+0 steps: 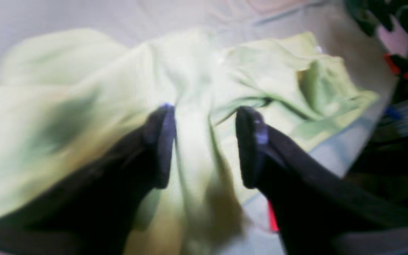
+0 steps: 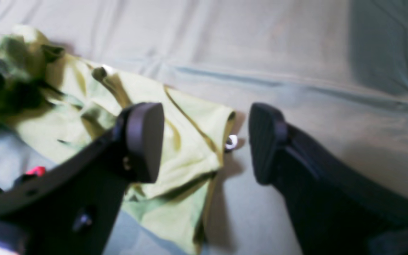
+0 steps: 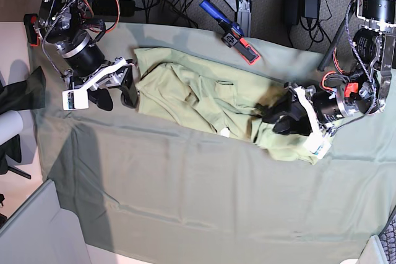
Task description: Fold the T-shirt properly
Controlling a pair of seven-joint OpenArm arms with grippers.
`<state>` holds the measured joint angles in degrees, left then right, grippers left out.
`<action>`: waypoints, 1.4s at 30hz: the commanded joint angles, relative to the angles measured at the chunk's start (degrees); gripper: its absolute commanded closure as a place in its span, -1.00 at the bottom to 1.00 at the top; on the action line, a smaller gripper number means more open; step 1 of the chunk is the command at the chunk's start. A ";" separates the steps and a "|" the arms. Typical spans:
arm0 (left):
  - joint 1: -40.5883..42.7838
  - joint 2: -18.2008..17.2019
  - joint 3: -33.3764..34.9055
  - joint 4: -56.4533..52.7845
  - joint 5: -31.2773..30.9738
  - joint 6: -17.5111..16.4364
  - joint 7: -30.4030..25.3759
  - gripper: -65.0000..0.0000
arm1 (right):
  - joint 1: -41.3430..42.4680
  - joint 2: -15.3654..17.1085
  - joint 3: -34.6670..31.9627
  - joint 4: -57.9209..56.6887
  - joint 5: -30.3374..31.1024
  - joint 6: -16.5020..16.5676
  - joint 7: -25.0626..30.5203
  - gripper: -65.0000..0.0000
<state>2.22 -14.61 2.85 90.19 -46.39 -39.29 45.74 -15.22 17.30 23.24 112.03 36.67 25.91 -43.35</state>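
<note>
Fabric fills the left wrist view: the T-shirt (image 1: 175,81), light yellow-green and crumpled, lies bunched under the left gripper (image 1: 204,147), whose two dark fingers (image 1: 161,145) stand apart with a raised ridge of cloth running between them. That ridge is not actually pinched — the picture is blurred, but a gap shows beside each finger.

In the base view the T-shirt (image 3: 198,94) sprawls in wrinkles across the upper middle of the grey-green table cloth (image 3: 204,196), stretching from the right gripper (image 3: 117,94) at one end to the left gripper (image 3: 284,115) at the other, where the garment's end is heaped around the arm's tip.

The right gripper (image 2: 205,141) is spread wide — its fingers hover above one edge of the T-shirt (image 2: 186,134), one finger over the cloth, the other over bare table cloth (image 2: 260,46). A small white tag (image 2: 231,141) shows at that edge, between the fingers.
</note>
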 commanded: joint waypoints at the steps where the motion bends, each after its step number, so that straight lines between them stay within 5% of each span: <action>1: -0.76 -0.28 0.07 0.81 -1.75 -0.71 -1.31 -0.11 | 0.42 0.74 0.42 1.01 1.31 1.11 1.05 -0.15; 5: -0.85 -0.35 0.13 0.81 -1.84 -0.71 -1.33 -0.25 | 0.42 0.76 0.42 0.46 1.29 1.09 0.50 -0.16; 24: -1.07 -2.78 -10.21 3.93 -3.93 -0.71 -0.70 -0.25 | 0.44 -1.51 2.84 -15.52 5.86 1.11 0.63 -0.34; 30: -1.09 -3.52 -10.21 3.93 -3.96 -0.71 -0.70 -0.25 | 0.44 -4.02 -0.59 -16.96 5.75 1.14 0.63 -0.34; 42: -1.09 -3.52 -10.21 3.93 -3.96 -0.71 -0.70 -0.25 | 0.74 -4.17 -6.19 -17.51 4.87 1.09 1.79 -0.34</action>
<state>2.04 -17.50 -7.14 93.06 -49.10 -39.29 46.09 -14.61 12.69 17.04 94.06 41.12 25.89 -41.78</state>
